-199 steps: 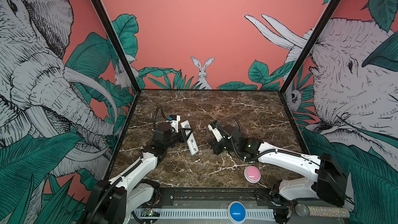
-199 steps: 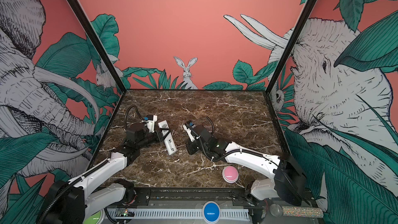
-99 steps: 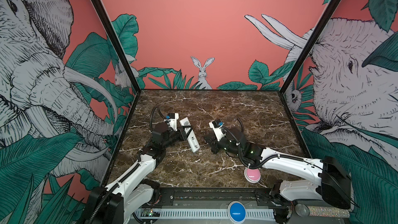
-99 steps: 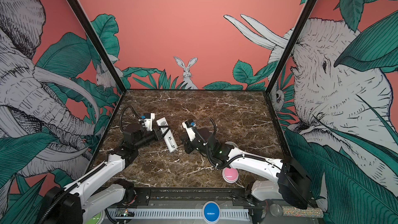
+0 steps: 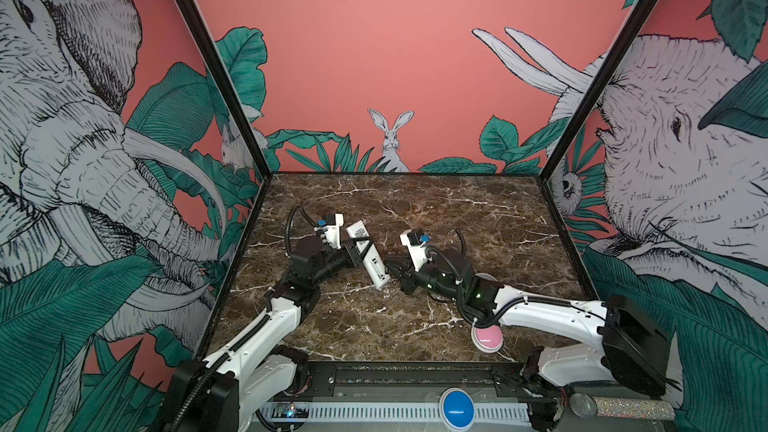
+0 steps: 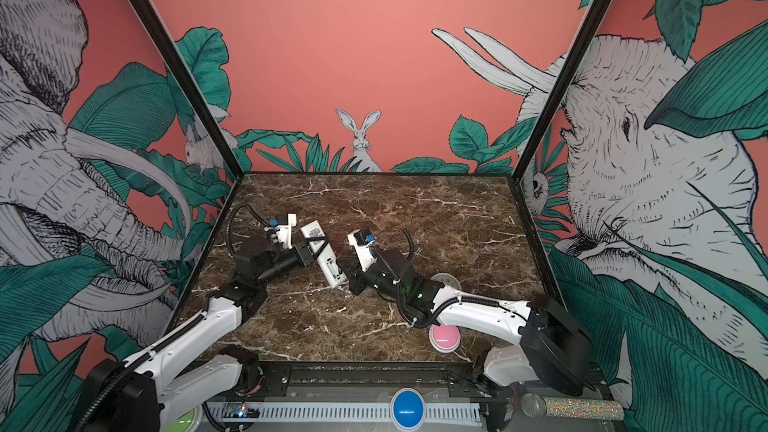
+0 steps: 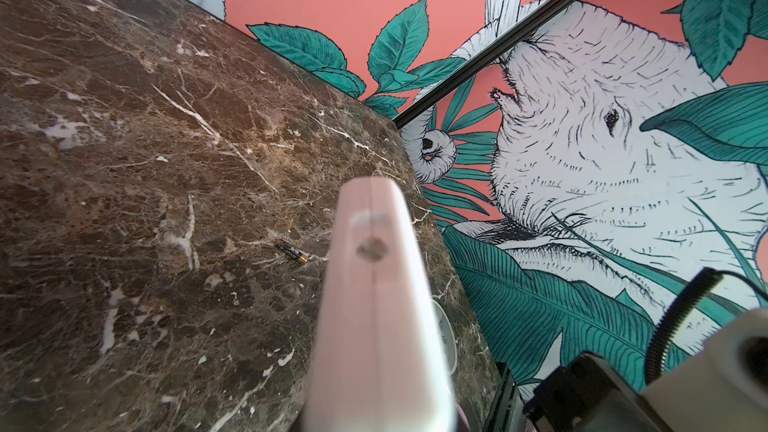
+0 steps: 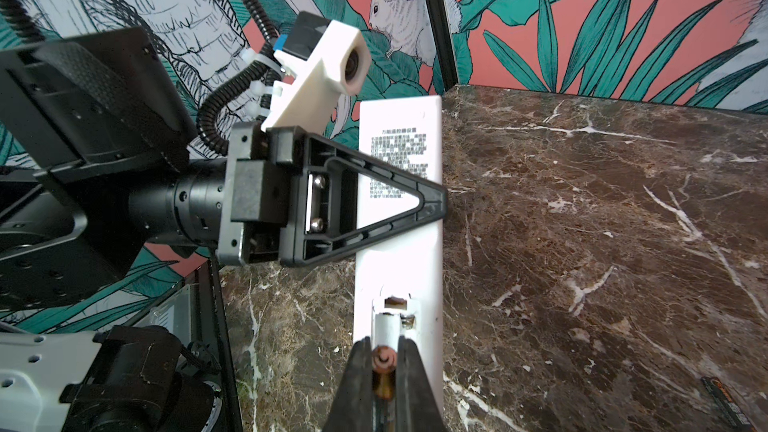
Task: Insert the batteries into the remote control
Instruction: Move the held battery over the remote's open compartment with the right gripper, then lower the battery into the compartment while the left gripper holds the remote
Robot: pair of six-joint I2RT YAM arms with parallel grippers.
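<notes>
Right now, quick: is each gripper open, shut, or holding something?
Left gripper: closed, holding the remote control.
Right gripper: closed, holding a battery.

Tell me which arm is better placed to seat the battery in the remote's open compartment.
Right. The right end effector is shut on a battery right at the open compartment of the remote control. The left end effector is occupied clamping that remote control steady.
</notes>
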